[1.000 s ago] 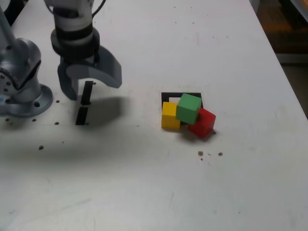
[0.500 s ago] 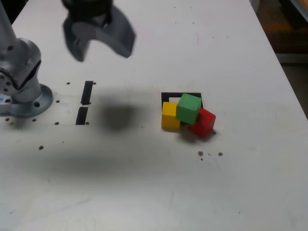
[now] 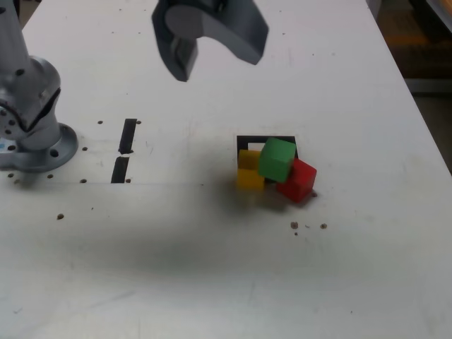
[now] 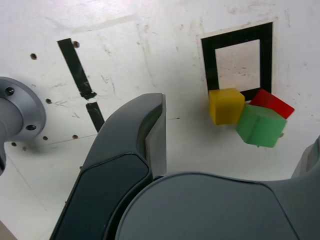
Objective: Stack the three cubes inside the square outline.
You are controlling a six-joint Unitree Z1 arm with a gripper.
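While the cubes sit in a muddle rather than a stack, I have the grey two-jawed gripper (image 3: 212, 39) hanging high over the white table (image 3: 339, 282), jaws spread wide and holding nothing. On the exterior view it lies at about eleven o'clock from the cluster, well apart from it.

The black tape square outline (image 3: 247, 139) is mostly bare inside, as the wrist view (image 4: 206, 65) shows plainly. A small yellow solid cube (image 3: 249, 175) rests on the outline's near edge, at about seven o'clock from the square's centre on the exterior view. A red cube of the same size (image 3: 302, 182) sits tilted at about four o'clock, partly off the tape. The matching green cube (image 3: 277, 159) is propped crookedly on top, touching both, bridging them.

I judge these blocks light, rigid and fairly smooth: easy to lift, but they will skid or topple if nudged sideways. The green one must come off first, since it leans on the others. I would take it across two opposite flat faces, jaws turned to match its skewed angle, coming straight down so neither finger clips the yellow or red block. The risk is a corner grip, which would let it twist out.

Two short black tape strips (image 3: 125, 150) lie near the silver arm base (image 3: 32, 141), clear of the work.
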